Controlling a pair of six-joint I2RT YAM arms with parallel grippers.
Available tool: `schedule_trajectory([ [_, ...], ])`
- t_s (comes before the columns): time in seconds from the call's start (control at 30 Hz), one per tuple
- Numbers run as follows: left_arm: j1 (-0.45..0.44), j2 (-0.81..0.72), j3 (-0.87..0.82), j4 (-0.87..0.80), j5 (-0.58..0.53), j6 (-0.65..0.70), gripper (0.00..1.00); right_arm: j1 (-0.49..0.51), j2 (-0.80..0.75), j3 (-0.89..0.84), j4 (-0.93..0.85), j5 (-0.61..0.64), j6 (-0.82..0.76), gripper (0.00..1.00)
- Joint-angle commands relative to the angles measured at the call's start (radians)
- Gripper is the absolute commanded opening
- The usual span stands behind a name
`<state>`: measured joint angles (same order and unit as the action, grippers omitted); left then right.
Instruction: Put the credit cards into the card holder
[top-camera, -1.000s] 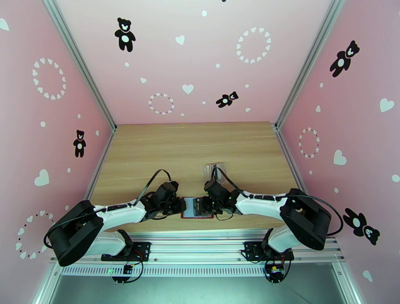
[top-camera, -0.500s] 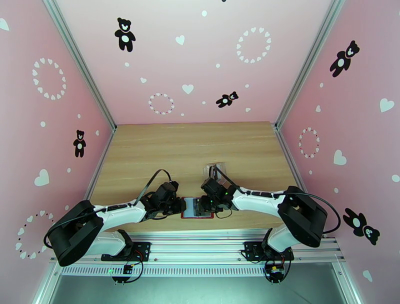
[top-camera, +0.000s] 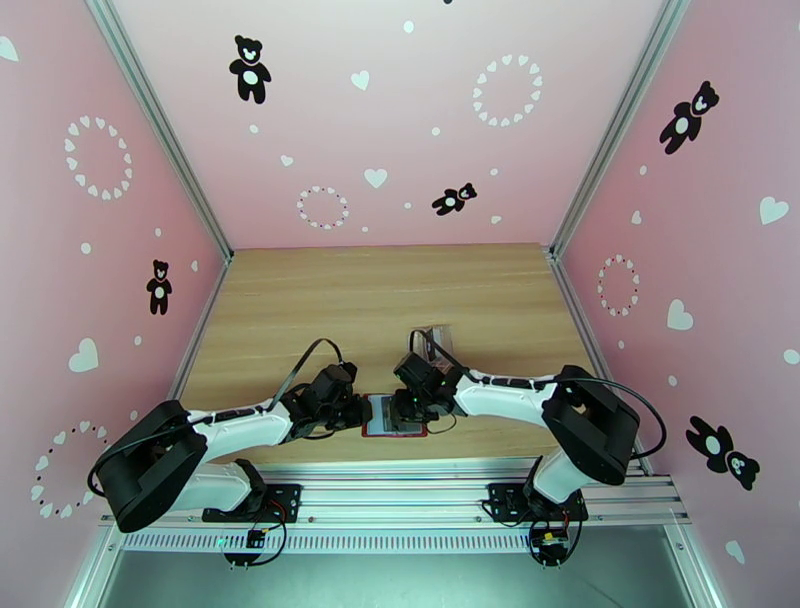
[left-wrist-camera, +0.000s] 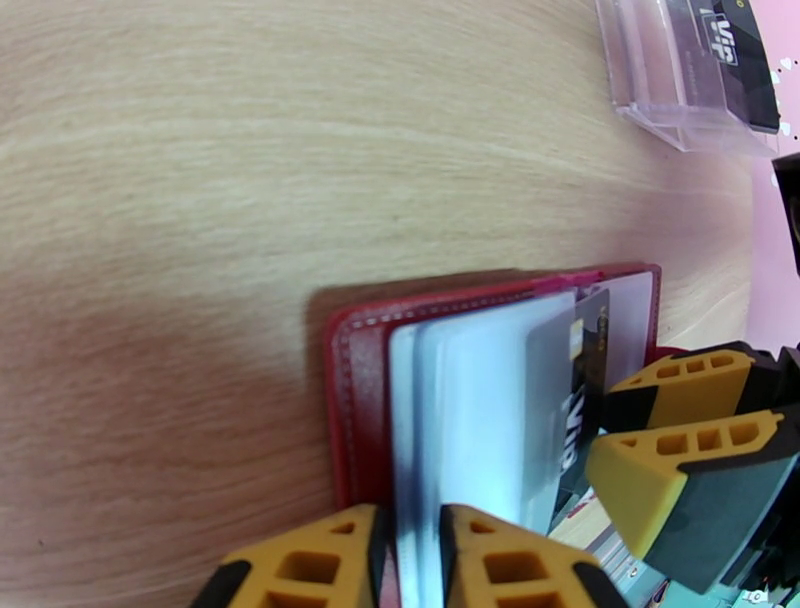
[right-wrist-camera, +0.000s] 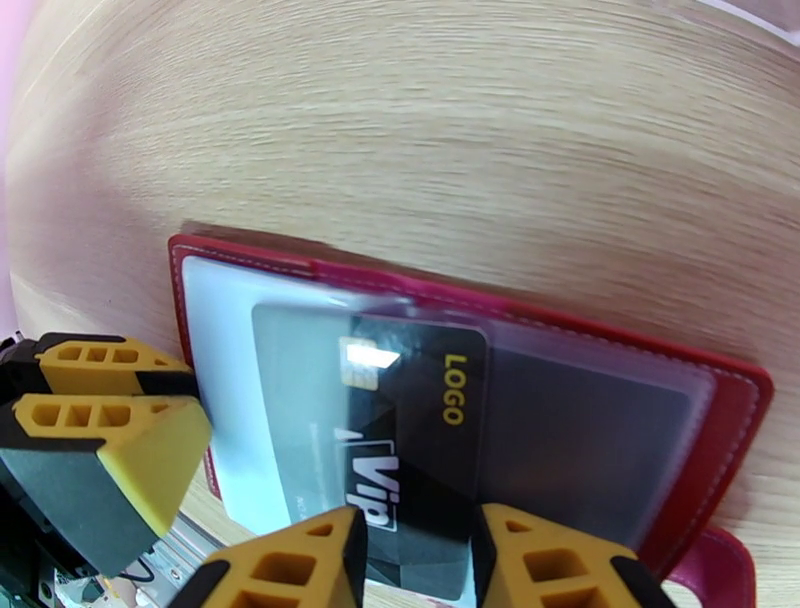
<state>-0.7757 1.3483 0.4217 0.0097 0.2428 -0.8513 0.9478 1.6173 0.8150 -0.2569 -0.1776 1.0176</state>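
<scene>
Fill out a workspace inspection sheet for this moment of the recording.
Surface: wooden table, no spills seen.
Job's things: red card holder lies open near the front edge; a dark card is partly tucked under one sleeve; a second card rests in the clear tray.
Clutter: nothing seen.
Grippers: left pincer shut on the card holder's grey sleeves; right pincer open, jaws either side of the dark card's free end.
Cables: black cables loop above both wrists.
Surroundings: pink walls with bear and heart stickers.
</scene>
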Motion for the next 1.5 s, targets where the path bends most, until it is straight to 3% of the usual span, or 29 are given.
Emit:
schedule_trajectory([
  [0.0, -0.008, 0.018, -0.018, -0.043, -0.025, 0.002, 0.23, 0.019, 0.042, 0.030, 0.013, -0.024, 0.002, 0.33],
  [0.73, -0.009, 0.001, -0.020, -0.044, -0.025, -0.005, 0.23, 0.041, 0.059, 0.039, 0.112, -0.113, 0.061, 0.29],
  [1.23, -0.008, -0.102, -0.005, -0.143, -0.071, 0.002, 0.26, 0.041, -0.043, 0.088, -0.089, 0.038, -0.028, 0.30],
  [1.47, -0.009, -0.128, -0.011, -0.160, -0.081, 0.000, 0.26, 0.041, 0.004, 0.122, -0.083, 0.021, -0.040, 0.21],
])
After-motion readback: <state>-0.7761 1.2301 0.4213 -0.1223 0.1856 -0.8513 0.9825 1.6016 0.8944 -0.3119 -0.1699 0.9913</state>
